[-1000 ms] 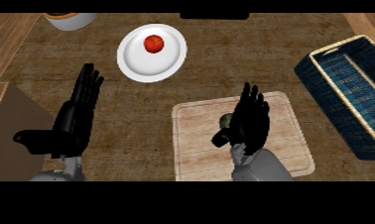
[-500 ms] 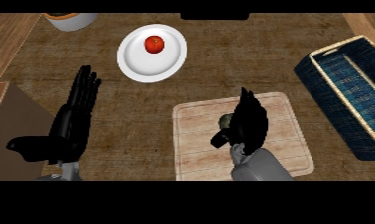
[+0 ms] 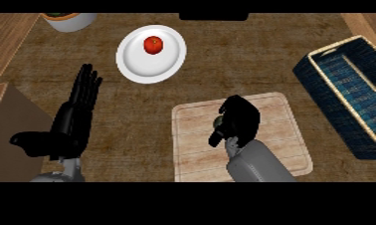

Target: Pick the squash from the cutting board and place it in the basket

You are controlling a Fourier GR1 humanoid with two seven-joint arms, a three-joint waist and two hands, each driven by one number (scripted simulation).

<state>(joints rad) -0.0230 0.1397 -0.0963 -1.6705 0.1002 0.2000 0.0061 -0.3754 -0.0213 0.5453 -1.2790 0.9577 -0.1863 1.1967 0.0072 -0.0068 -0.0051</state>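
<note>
A light wooden cutting board (image 3: 283,134) lies on the counter at lower centre. My right hand (image 3: 238,119) is over its left part, fingers curled down around a dark greenish squash (image 3: 219,121), of which only a sliver shows at the hand's left edge. The blue woven basket (image 3: 323,77) with a tan rim stands at the right edge, apart from the board. My left hand (image 3: 73,117) rests open at the lower left, fingers straight and pointing up.
A white plate (image 3: 136,67) holding a red tomato (image 3: 153,45) sits up and left of the board. A white bowl (image 3: 70,20) stands at the top left corner. A dark object (image 3: 213,16) is at the top edge.
My right hand's straight fingers have curled down over the squash on the board. The left hand has shifted only slightly.
</note>
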